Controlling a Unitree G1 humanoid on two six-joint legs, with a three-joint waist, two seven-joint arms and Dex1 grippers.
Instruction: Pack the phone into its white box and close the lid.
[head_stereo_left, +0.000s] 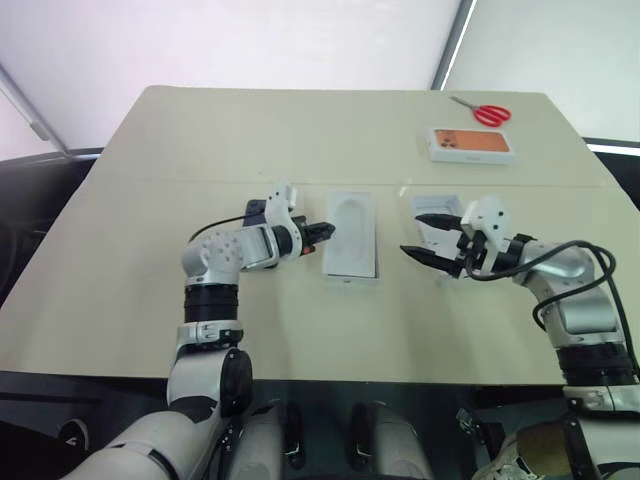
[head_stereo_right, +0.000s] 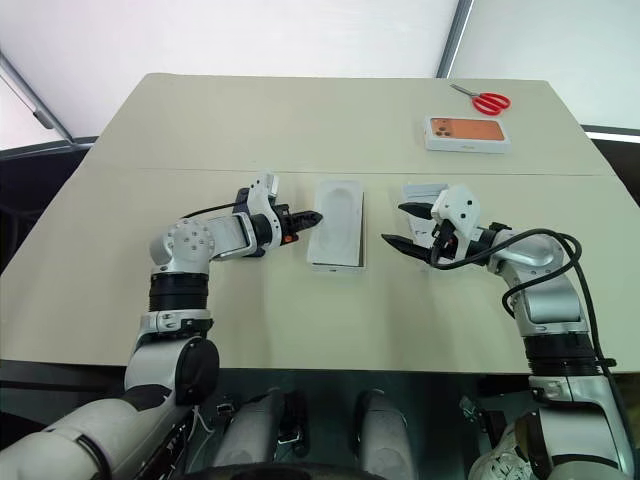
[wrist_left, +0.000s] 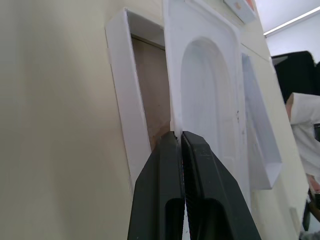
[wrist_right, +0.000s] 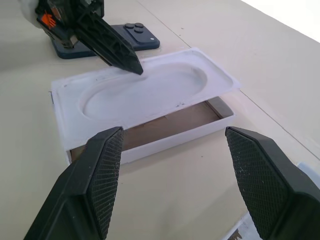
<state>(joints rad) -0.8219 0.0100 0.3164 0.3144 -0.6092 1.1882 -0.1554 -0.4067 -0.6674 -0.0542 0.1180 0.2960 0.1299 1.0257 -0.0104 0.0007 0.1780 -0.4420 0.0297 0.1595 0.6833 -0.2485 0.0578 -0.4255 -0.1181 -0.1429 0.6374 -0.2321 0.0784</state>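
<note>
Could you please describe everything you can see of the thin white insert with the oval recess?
The thin white insert with an oval recess looks like moulded pulp or plastic, a rectangle with rounded corners and a shallow oval dish pressed into it. It lies askew on top of the shallow white cardboard tray, whose brownish inside shows along one side. The left gripper, shut, pinches the insert's edge. It sits mid-table, between the two arms.

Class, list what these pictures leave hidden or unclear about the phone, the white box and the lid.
- The phone: in the right wrist view, partly behind the left gripper.
- The white box: its inside is covered by the insert.
- The lid: in the head view, partly behind the right gripper; its printed face is unseen.
- Left wrist view: whether the shut jaws pinch the insert's edge is unclear.
</note>
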